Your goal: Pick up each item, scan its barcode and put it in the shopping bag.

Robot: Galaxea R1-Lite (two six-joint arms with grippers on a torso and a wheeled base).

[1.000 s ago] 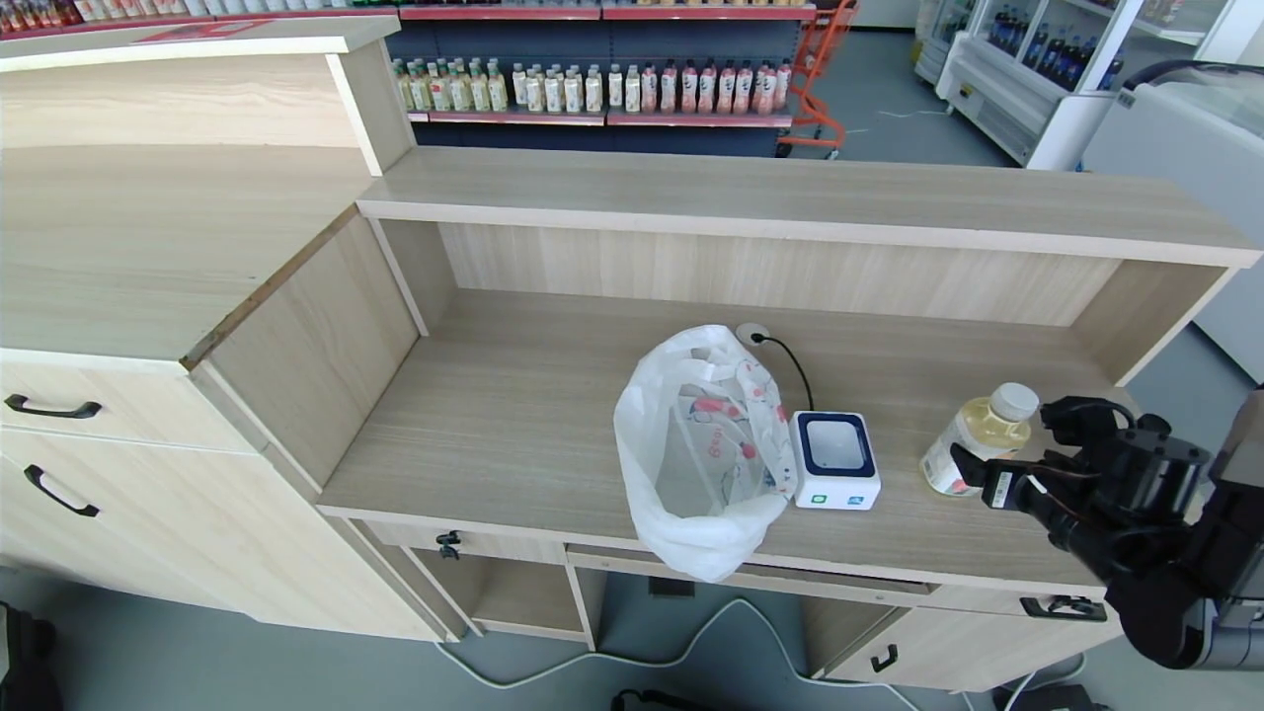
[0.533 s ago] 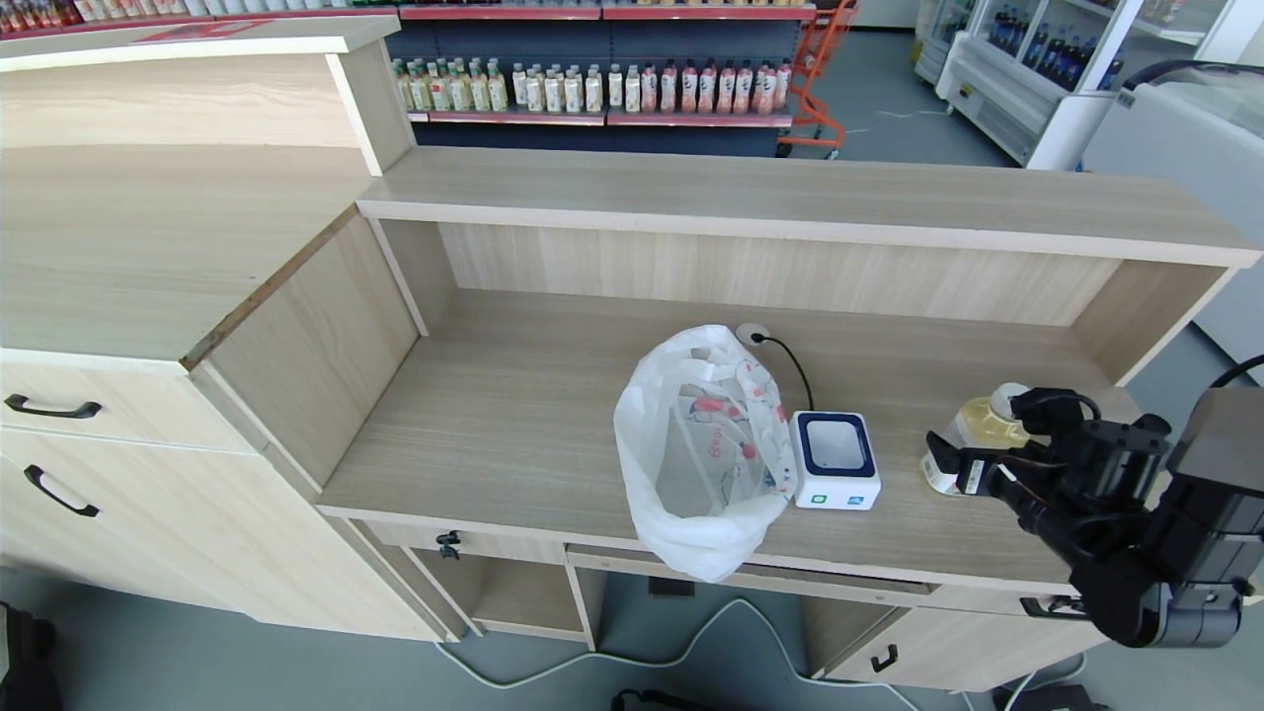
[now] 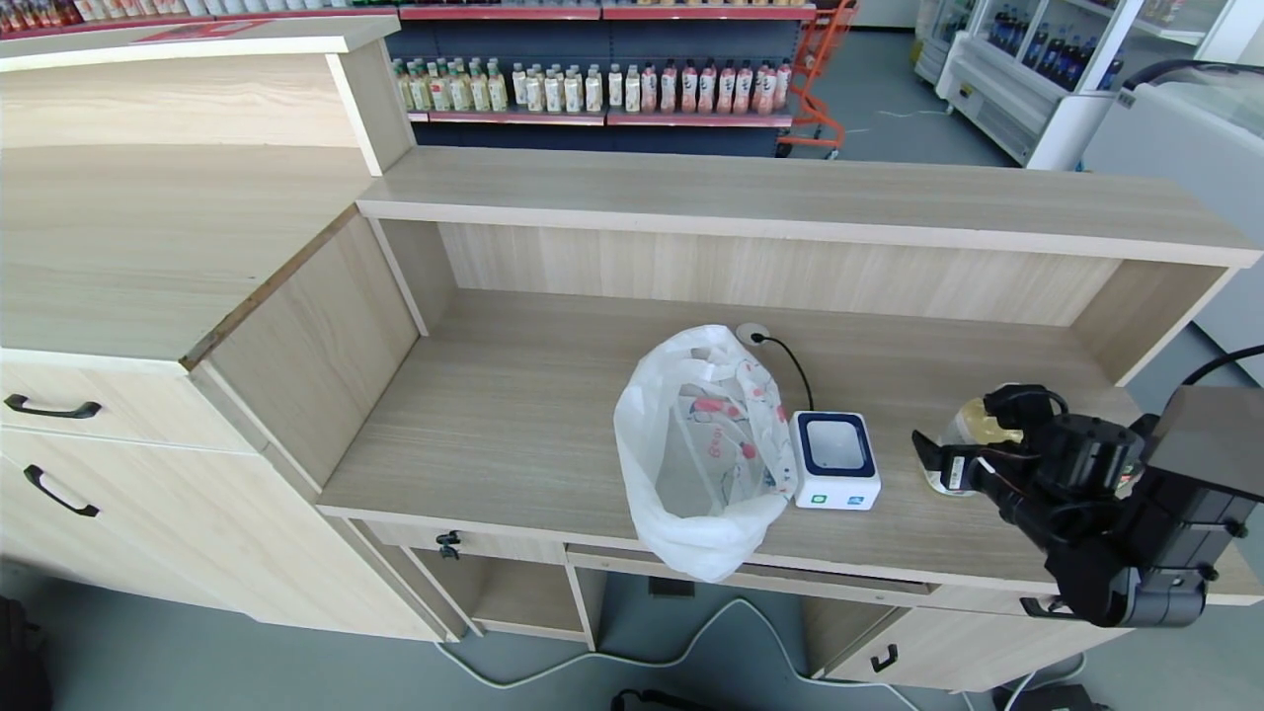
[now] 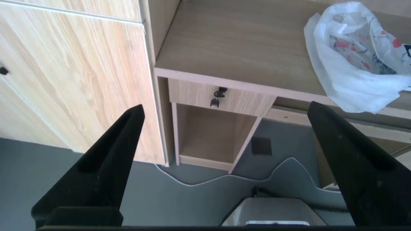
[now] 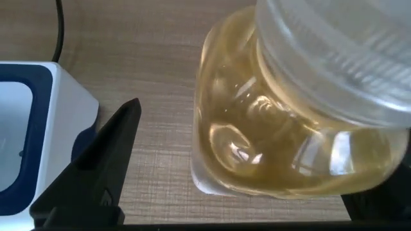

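Right end effector (image 3: 963, 433) spread, straddling bottle (image 5: 282, 135) on tabletop (image 3: 553, 434). Close squarely on the body below the cap, firm, keep upright before lifting to scanner (image 3: 835, 458).

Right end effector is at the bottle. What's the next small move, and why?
Probably close the right end effector on the bottle. Its fingers stand open on either side of the upright bottle, with a gap showing beside one finger, so nothing is gripped yet.
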